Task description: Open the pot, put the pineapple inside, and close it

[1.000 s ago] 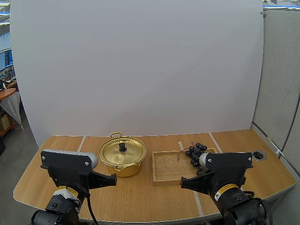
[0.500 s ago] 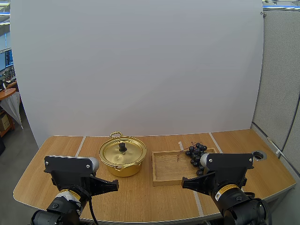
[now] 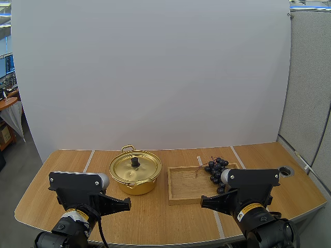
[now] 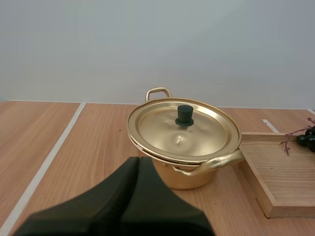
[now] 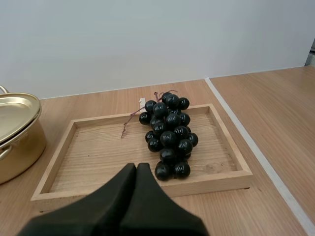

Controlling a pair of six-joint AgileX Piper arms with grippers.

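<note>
The gold pot (image 4: 192, 181) is sitting on the desk (image 3: 155, 214) with its lid (image 4: 197, 135) resting on top, just beside the wooden tray (image 5: 88, 152). A bunch of dark grapes (image 5: 169, 132) is lying in the tray, toward the side away from the pot. My left gripper (image 4: 138, 163) is hovering near the pot with its fingers pressed together into one dark wedge, holding nothing, and my right gripper (image 5: 136, 169) is hanging just before the tray's near rim, pointing at the grapes, its fingers likewise pressed together on nothing
</note>
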